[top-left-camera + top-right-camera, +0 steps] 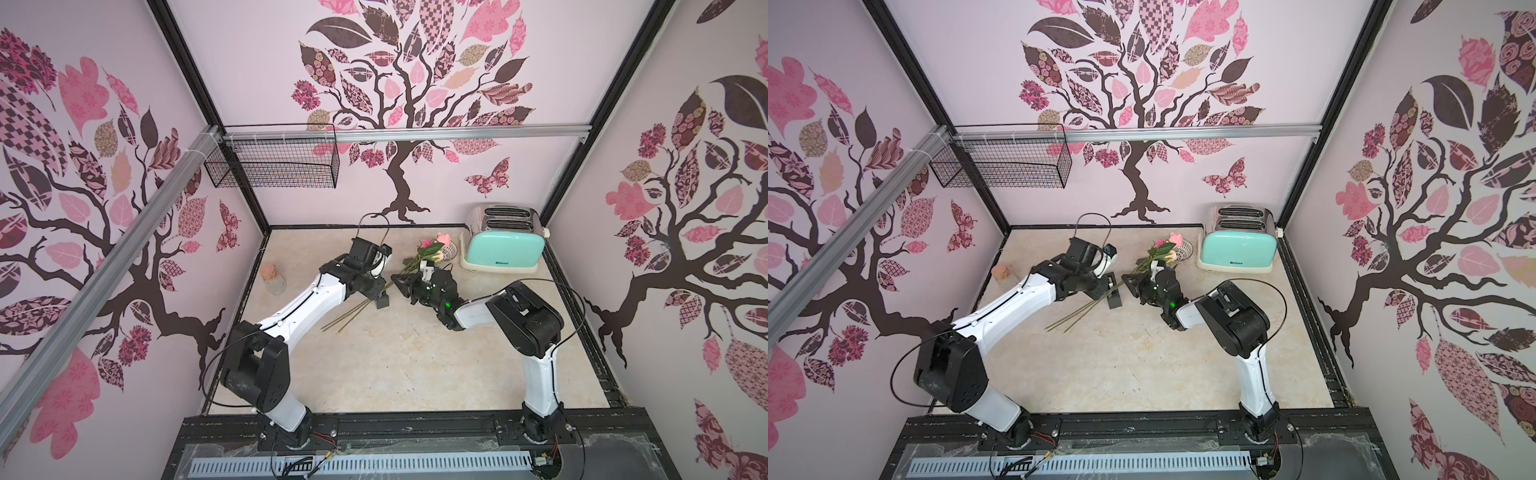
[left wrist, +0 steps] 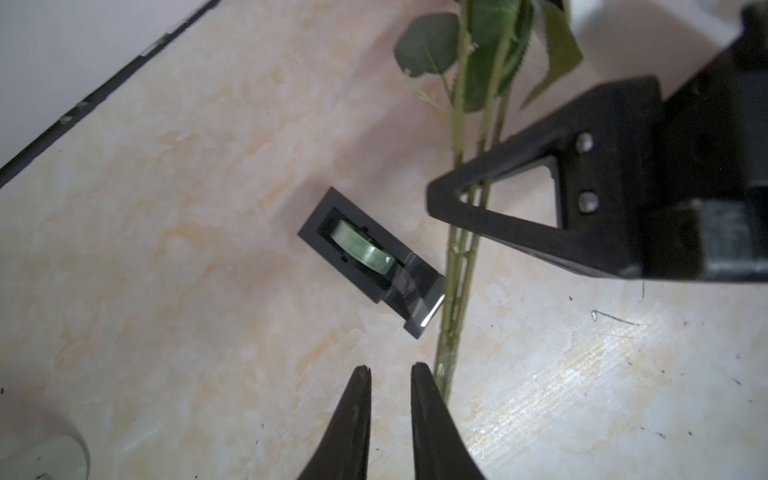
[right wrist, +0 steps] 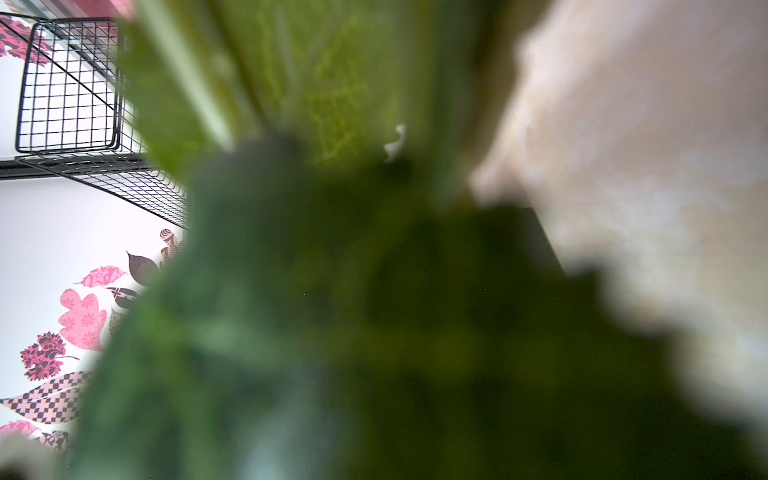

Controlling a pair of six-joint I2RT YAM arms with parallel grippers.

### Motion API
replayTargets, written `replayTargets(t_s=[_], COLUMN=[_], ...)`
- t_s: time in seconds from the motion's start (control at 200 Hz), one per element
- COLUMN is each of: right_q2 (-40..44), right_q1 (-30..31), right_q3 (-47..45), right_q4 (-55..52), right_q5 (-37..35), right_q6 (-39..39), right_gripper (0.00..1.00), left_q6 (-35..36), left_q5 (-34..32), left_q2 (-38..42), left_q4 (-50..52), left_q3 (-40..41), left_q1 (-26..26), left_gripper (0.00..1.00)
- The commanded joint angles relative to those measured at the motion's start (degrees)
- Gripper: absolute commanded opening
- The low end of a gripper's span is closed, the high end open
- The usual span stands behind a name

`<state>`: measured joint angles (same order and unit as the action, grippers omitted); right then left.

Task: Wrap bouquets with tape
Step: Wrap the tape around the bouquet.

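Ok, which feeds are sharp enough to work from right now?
Right wrist view: swamped by out-of-focus leaves of the bouquet, unusable. Left wrist view: tape crisp, left gripper tips soft. Both top views: evenly lit, sharp, wide-angle stretched at the edges.

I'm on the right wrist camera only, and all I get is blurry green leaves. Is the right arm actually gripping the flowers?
Observer: Yes. In a top view the right gripper is shut on the bouquet, just below the leaves.
Operator: Where's the tape?
Observer: The left wrist view shows the tape in its black dispenser, lying on the table with the cutter end right beside the stems.
Operator: And the left gripper?
Observer: The left gripper hovers near that cutter end, its fingers slightly apart with nothing between them.
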<state>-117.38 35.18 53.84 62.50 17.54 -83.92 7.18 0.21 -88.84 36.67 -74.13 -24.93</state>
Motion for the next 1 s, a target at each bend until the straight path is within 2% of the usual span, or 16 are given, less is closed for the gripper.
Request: replayTargets(t_s=[0.0, 0.09, 0.26, 0.3, 0.51, 0.615, 0.991], right_q2=[-0.65, -0.99, -2.11, -2.45, -4.29, -5.28, -7.94], right_q1=[0.42, 0.35, 0.41, 0.44, 0.42, 0.43, 0.42], right_q3=[-0.43, -0.72, -2.21, -2.57, -3.68, -3.18, -1.75], right_q4=[5.52, 6.06, 10.98, 12.23, 19.25, 19.44, 21.32], right_q5=[-1.62, -1.81, -2.77, -3.01, -4.43, -4.45, -4.22], right_q6=[2.56, 2.98, 3.88, 4.36, 8.49, 8.73, 8.78], right_gripper=[0.0, 0.0, 0.0, 0.0, 0.0, 0.0, 0.0], left_q6=[-9.72, -15.16, -22.84, -24.78, -35.67, -36.55, -39.12], left_q5=[5.9, 10.1, 14.78, 15.96, 34.55, 38.54, 47.87], left_q2=[2.32, 2.41, 0.89, 0.66, -1.16, -3.82, -11.28], left_q4=[-0.43, 1.73, 4.18, 4.34, -3.08, -3.34, -6.91], left_q3=[1.12, 0.63, 0.55, 0.76, 4.12, 3.62, 4.62], left_q1=[2.27, 3.08, 3.35, 3.75, 11.99, 13.98, 13.19], left_gripper=[0.21, 0.24, 0.23, 0.26, 0.3, 0.3, 0.32])
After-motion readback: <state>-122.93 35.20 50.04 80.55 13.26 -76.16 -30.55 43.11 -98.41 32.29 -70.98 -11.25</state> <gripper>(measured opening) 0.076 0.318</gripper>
